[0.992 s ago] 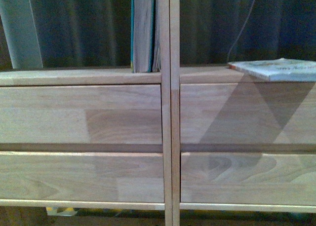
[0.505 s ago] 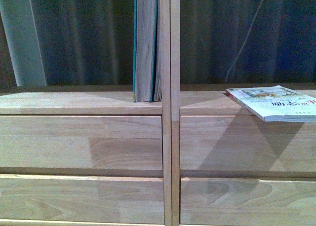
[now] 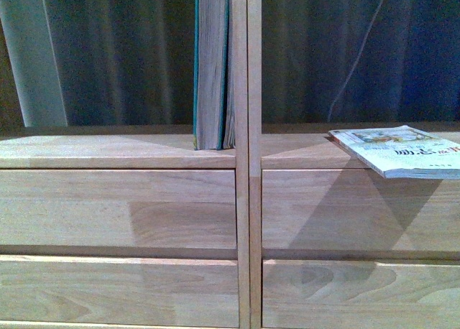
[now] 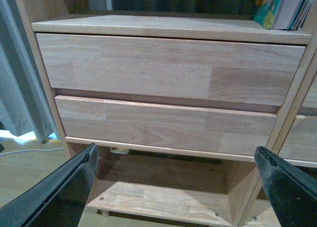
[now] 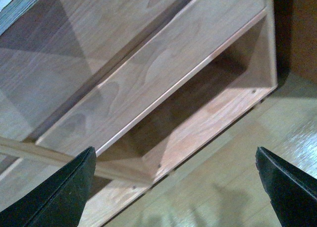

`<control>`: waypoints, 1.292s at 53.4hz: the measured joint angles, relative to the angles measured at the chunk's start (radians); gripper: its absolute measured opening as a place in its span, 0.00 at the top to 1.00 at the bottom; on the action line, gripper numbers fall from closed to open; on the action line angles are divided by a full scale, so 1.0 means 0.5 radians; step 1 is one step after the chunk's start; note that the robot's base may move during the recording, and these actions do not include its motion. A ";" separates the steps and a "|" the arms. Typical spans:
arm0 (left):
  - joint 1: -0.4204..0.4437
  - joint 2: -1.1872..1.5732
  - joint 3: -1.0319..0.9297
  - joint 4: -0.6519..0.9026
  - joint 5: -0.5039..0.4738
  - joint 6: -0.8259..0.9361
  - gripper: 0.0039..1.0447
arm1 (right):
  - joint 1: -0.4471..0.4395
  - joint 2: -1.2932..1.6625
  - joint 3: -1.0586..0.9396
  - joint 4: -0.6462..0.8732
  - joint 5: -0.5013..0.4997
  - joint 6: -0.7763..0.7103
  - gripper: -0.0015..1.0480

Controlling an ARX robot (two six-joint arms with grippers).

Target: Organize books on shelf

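Nothing's moved really. Teal book stands against the centre post of the shelf, done; white book right of it lies flat, waiting. Left hand, right hand: wide, empty.

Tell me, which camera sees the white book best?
The front view. There the white book lies flat, its cover picture and characters showing, sticking out over the shelf edge. The right wrist view catches only a corner sliver of it; the left wrist view shows none.
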 joint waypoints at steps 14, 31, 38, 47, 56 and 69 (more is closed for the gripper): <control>0.000 0.000 0.000 0.000 0.000 0.000 0.07 | -0.017 0.519 0.311 0.252 -0.249 0.405 0.07; 0.000 0.000 0.000 0.000 0.000 0.000 0.07 | -0.002 0.971 0.787 0.417 -0.358 0.663 0.07; 0.000 0.000 0.000 0.000 0.000 0.000 0.07 | 0.024 1.148 0.998 0.449 -0.373 0.758 0.07; 0.000 0.000 0.000 0.000 0.000 0.000 0.07 | 0.016 1.350 1.125 0.499 -0.372 0.813 0.07; 0.000 0.000 0.000 0.000 0.000 0.000 0.07 | -0.023 1.492 1.228 0.517 -0.374 0.847 0.07; 0.000 0.000 0.000 0.000 0.000 0.000 0.07 | -0.060 1.650 1.377 0.519 -0.372 0.865 0.07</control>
